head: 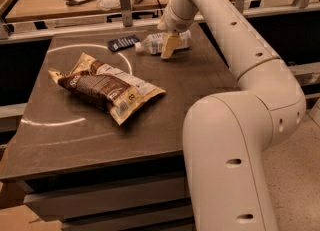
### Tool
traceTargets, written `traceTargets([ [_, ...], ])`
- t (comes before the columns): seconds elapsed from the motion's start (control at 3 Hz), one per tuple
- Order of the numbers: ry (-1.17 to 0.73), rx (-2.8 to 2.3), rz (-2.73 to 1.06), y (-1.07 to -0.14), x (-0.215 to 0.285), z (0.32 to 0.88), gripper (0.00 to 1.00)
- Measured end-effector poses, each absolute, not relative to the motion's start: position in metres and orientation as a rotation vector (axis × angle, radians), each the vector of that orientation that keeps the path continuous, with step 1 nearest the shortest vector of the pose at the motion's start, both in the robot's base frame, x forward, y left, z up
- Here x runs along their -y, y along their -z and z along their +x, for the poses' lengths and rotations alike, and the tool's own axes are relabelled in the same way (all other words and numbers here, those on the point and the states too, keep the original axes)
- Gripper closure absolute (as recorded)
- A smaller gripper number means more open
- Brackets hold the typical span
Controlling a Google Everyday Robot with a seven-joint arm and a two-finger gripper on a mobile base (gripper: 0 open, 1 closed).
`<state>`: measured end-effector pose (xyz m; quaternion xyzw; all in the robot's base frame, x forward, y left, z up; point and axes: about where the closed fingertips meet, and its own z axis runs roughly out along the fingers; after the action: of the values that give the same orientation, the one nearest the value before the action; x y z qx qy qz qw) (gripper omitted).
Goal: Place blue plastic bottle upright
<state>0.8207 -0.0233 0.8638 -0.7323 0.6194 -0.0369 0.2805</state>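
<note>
Grasp stage: the gripper [169, 49] sat at the blue plastic bottle [151, 43], lying sideways at the table's [200, 85] 12 o'clock; whether it had clamped was unclear. Next, probably: close on it, lift, tip upright.

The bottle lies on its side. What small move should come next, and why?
Probably bring the gripper down around the blue plastic bottle and take hold of it. The bottle lies on its side, cap toward the dark packet, and the gripper is right at its middle, so grasping precedes tilting it upright.
</note>
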Motion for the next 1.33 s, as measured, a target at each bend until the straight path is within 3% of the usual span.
traceTargets([
  [0.33, 0.035, -1.669, -2.006, -0.851, 0.022, 0.814, 0.62],
  [0.67, -0.007, -1.675, -2.03, -0.848, 0.023, 0.808, 0.85],
  [1.0, -0.03, -1.666, -1.86, -0.911, 0.032, 0.801, 1.0],
  [1.33, -0.098, -1.638, -1.625, -0.969, 0.043, 0.797, 1.0],
])
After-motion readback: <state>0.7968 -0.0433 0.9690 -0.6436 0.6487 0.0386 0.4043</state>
